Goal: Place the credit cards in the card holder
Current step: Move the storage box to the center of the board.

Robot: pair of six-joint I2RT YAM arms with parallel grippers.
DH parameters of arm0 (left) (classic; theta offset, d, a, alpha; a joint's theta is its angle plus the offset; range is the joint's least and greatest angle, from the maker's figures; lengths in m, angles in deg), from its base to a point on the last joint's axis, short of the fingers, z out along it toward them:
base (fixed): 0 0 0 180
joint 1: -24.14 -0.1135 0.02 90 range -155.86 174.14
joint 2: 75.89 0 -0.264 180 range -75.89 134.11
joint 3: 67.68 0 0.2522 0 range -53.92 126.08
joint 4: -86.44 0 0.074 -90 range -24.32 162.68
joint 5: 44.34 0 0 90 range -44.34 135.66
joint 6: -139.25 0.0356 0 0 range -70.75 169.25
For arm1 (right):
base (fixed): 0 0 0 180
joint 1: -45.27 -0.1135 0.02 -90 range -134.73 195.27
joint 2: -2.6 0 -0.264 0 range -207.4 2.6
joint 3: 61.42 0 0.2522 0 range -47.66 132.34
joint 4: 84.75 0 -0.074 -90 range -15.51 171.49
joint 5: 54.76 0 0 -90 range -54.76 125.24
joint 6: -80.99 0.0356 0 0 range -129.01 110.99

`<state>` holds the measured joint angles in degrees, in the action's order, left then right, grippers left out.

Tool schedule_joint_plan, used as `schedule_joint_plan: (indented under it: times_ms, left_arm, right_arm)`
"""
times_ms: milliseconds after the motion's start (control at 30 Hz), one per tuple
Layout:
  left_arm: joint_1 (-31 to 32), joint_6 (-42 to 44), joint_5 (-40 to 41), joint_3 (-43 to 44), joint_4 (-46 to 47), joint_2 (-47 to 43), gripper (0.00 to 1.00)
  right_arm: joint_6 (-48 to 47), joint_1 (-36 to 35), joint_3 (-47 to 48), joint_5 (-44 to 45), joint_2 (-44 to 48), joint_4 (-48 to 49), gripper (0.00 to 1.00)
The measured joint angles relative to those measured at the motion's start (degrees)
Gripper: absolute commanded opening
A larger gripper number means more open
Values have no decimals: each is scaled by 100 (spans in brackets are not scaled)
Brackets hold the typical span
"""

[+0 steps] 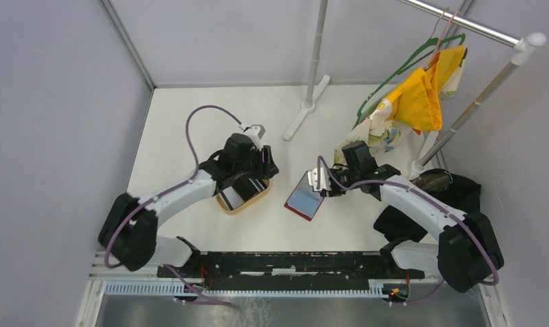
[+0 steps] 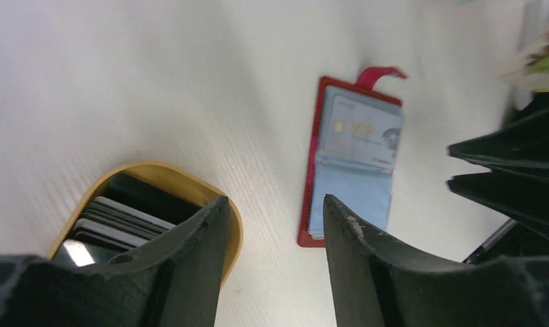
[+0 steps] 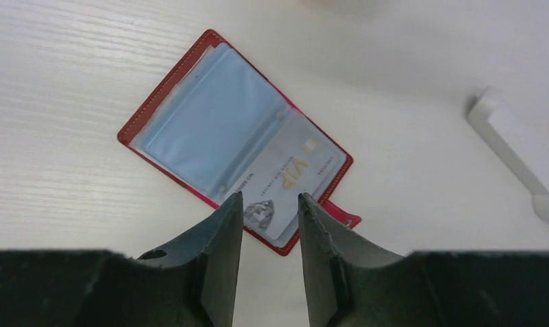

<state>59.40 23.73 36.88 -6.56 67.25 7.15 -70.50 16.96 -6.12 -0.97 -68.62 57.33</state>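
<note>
The red card holder (image 1: 304,198) lies open on the white table, grey-blue pockets up (image 3: 221,122). A pale card marked VIP (image 3: 292,174) sits in the pocket on the snap-tab side (image 2: 364,129). More credit cards (image 2: 115,221), black and pale, lie stacked in the oval tan tray (image 2: 190,174). My left gripper (image 2: 272,204) hangs open and empty over the tray's edge (image 1: 258,199). Just above the holder's tab end, my right gripper (image 3: 270,197) is open, holding nothing, with the VIP card visible between its fingers (image 3: 227,218).
A clothes rack (image 1: 315,61) stands at the back with a yellow garment (image 1: 421,92) on a green hanger. Its white foot (image 3: 510,146) lies near the holder. Black cloth (image 1: 456,191) is piled at the right, beside the right arm.
</note>
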Motion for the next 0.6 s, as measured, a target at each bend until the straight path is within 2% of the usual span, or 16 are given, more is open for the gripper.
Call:
schedule_joint_plan:
  times_ms: [67,133,233,267,333,433,600]
  left_arm:
    - [0,9,184,-129,66,-699,68]
    - [0,20,393,-289,175,-1412,77]
    - [0,52,852,-588,210,-2483,95]
    - [0,61,1038,-669,192,-2767,98]
    - [0,57,1445,-831,31,-3226,99]
    - [0,20,2000,-1088,-284,-3681,100]
    - [0,-238,2739,-1504,-798,-4170,100]
  right_arm:
    - [125,22,0,-2,118,125,66]
    - [243,22,0,-22,188,229,96]
    - [503,22,42,-247,210,448,98]
    - [638,20,109,-393,173,516,98]
    - [1003,-20,413,-699,-46,590,98]
    - [1703,-310,1456,-938,-831,772,98]
    - [3296,-1005,2433,-697,-1746,1545,98]
